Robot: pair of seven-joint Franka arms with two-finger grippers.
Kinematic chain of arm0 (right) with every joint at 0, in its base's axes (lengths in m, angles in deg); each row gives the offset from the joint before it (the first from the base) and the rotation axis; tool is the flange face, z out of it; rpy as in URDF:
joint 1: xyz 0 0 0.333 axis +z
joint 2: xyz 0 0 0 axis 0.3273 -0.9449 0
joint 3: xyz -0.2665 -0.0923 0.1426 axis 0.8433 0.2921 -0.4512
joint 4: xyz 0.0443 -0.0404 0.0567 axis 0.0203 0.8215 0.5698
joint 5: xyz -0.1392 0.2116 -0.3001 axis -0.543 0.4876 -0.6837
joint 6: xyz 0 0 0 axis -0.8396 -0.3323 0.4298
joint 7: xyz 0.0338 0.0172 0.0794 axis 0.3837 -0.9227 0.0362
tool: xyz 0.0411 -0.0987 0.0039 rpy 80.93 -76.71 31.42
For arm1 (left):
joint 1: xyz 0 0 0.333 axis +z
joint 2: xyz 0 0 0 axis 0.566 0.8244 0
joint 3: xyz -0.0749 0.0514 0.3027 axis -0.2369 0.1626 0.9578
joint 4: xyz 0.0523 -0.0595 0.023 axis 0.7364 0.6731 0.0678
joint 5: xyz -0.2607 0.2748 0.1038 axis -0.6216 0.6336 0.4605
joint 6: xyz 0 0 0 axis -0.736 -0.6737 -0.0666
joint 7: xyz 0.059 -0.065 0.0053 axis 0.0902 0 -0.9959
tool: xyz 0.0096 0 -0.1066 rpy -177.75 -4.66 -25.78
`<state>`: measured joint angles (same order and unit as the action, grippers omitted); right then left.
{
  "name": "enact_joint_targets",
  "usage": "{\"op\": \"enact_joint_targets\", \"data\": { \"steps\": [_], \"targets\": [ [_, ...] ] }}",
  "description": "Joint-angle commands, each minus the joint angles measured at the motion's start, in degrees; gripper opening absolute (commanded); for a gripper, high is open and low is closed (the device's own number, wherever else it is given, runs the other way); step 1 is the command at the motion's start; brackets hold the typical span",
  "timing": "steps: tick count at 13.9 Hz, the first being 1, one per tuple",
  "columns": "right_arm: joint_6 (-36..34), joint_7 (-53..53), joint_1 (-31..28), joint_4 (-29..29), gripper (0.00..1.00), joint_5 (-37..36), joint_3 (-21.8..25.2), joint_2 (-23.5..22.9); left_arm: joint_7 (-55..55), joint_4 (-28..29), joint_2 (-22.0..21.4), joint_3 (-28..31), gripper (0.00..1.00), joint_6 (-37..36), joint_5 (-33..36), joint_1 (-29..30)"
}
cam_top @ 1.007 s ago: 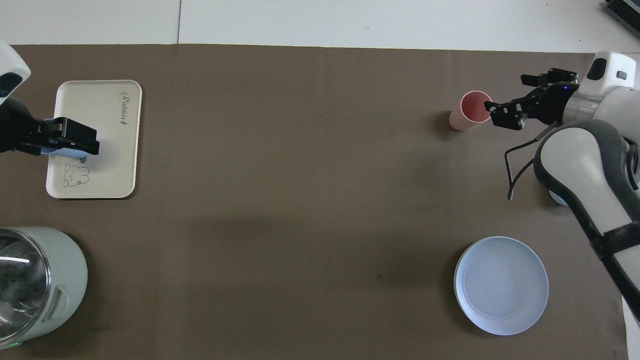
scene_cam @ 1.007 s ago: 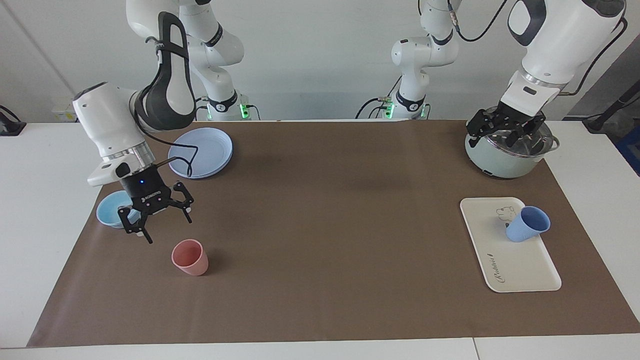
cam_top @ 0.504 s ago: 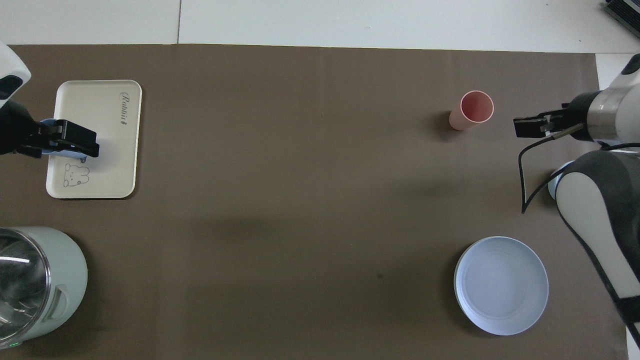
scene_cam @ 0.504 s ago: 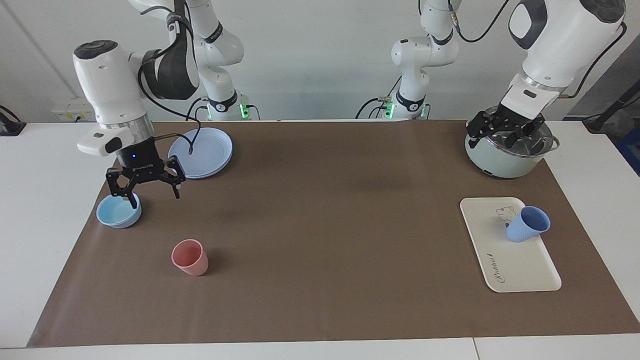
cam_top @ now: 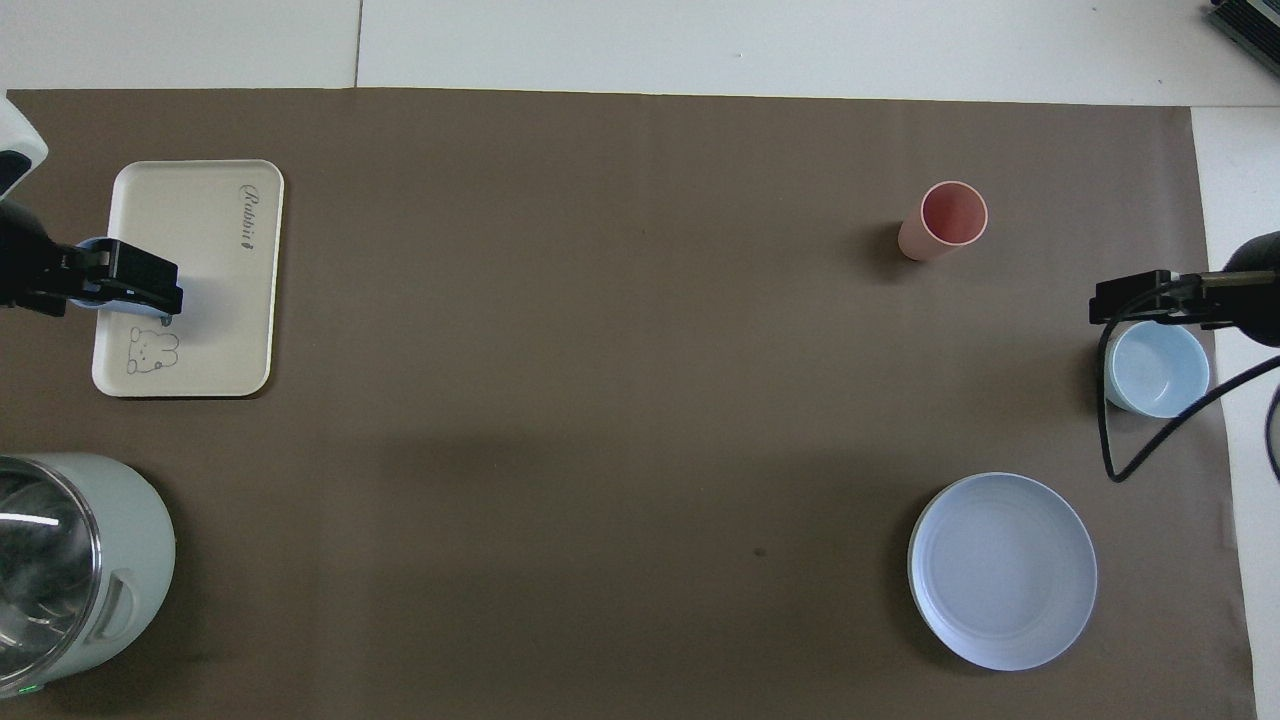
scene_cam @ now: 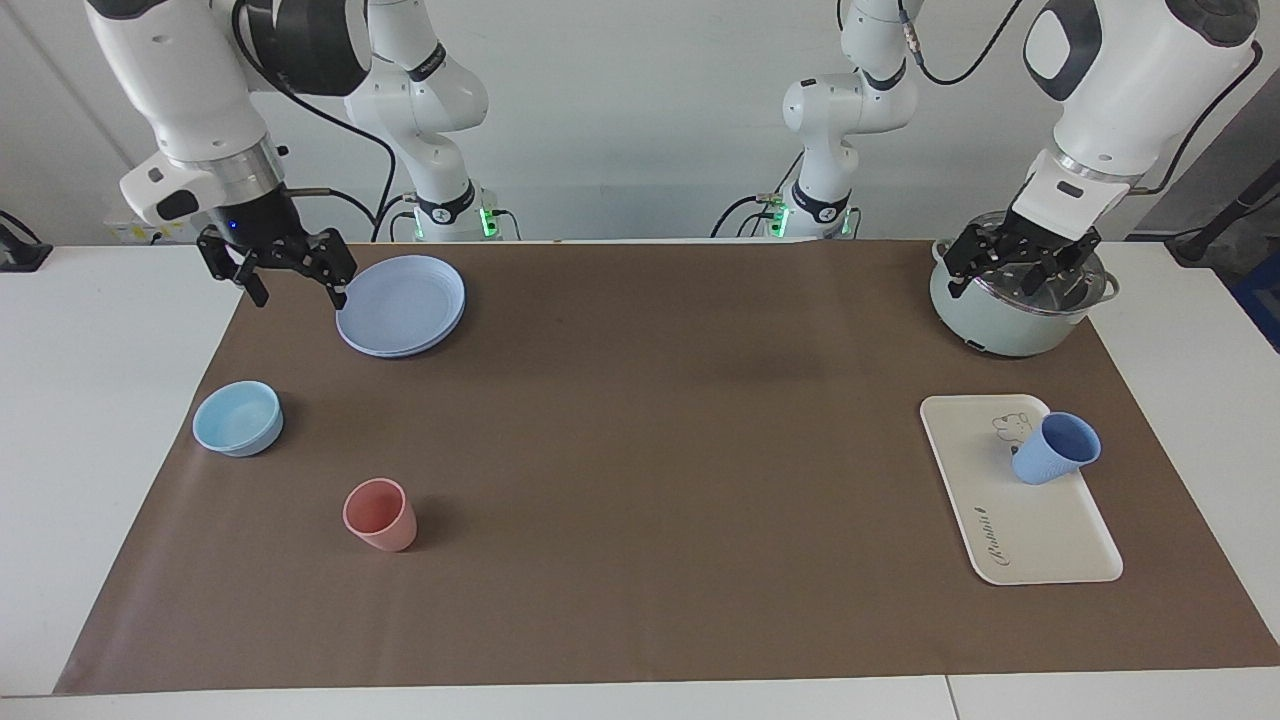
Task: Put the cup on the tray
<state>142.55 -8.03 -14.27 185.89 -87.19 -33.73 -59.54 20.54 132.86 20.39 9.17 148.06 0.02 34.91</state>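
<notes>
Overhead, my left gripper (scene_cam: pixel 1022 272) hangs spread above the rimmed tray; my right gripper (scene_cam: pixel 277 270), likewise spread, hangs beside the round plate (scene_cam: pixel 405 305); the tapered cup (scene_cam: pixel 1053 449) stands on the rimmed tray (scene_cam: pixel 1030 530).

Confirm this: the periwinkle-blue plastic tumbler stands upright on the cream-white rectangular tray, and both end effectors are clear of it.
Yes. The periwinkle-blue plastic tumbler stands upright on the cream-white rectangular tray, as the facing view shows. The left end effector and right end effector are clear of it.

cup (scene_cam: pixel 1055 448) periwinkle | tray (scene_cam: pixel 1040 535) cream w/ animal sketch, prob. rabbit | tumbler (scene_cam: pixel 380 514) pink
</notes>
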Motion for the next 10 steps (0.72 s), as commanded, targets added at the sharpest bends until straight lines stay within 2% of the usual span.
{"op": "enact_joint_targets", "data": {
  "steps": [1,10],
  "targets": [
    [-6.0,2.0,-0.7,-3.6,1.00,3.3,-0.3,-0.7,0.8,2.0,-1.5,0.0,1.00,1.3,1.0,0.4],
    [-6.7,1.9,-0.1,-2.9,1.00,2.7,-0.6,0.4,1.1,2.0,-1.5,-0.1,1.00,1.7,0.9,1.7]
  ]
}}
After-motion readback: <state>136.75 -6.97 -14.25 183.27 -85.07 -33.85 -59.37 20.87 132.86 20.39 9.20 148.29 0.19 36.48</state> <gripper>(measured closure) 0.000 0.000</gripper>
